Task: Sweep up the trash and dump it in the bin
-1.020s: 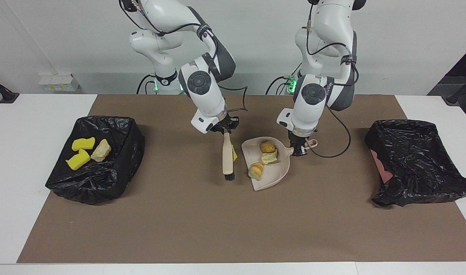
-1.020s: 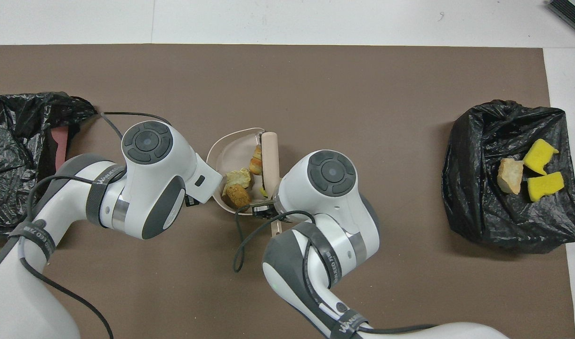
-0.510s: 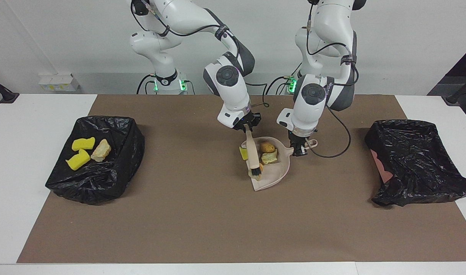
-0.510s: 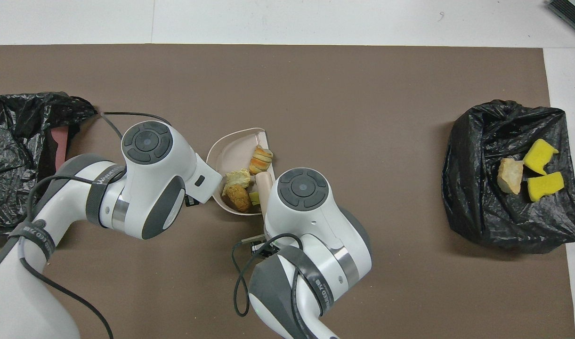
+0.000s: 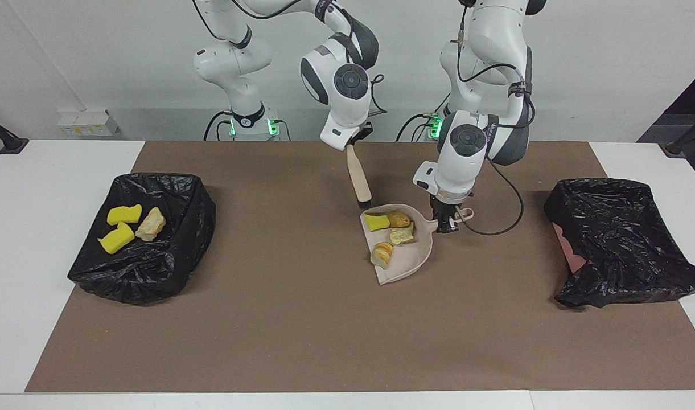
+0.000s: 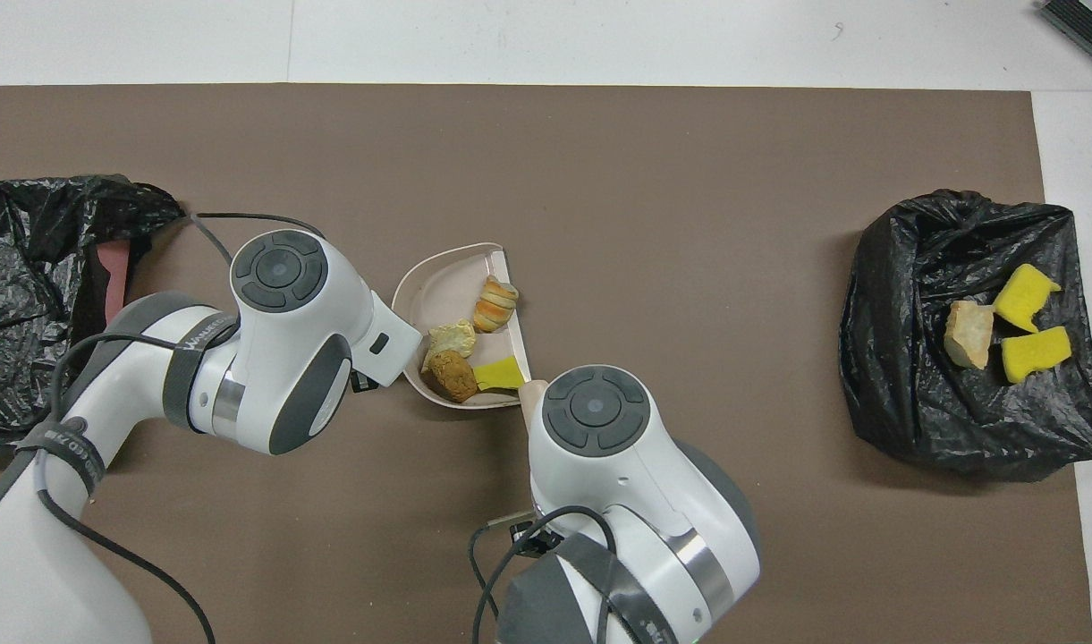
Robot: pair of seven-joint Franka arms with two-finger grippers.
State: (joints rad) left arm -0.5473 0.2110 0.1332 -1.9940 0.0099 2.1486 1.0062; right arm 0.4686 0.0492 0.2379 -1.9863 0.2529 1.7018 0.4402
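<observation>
Trash: four lumps [image 5: 391, 234] lay in dustpan [image 5: 407, 267] mid-mat; three more [image 5: 130, 225] sat in black-lined bin [image 5: 142, 267] toward right arm's end. Your left gripper [image 5: 445, 223] pinched dustpan handle; your right gripper [image 5: 352, 147] clamped brush [image 5: 358, 179], raised, bristles over dustpan's robot-side rim.

Facing view: high camera across the surface [image 5: 347, 341], looking toward the robots and moderately down, set well back, taking in both arm bases, the whole brown mat [image 5: 301, 319] and the white wall. Overhead view: camera high above the robots' own end, looking forward and steeply down, nearer in, so the arms fill its lower part and the mat [image 6: 653, 179] runs off the lower edge. Shared ground: mat centre with the dustpan [image 5: 407, 267] [image 6: 438, 277] and both black-lined bins at the ends [image 5: 171, 256] [image 6: 912, 420] [image 5: 626, 250] [image 6: 27, 268], sides swapped, the views being half a turn apart.
</observation>
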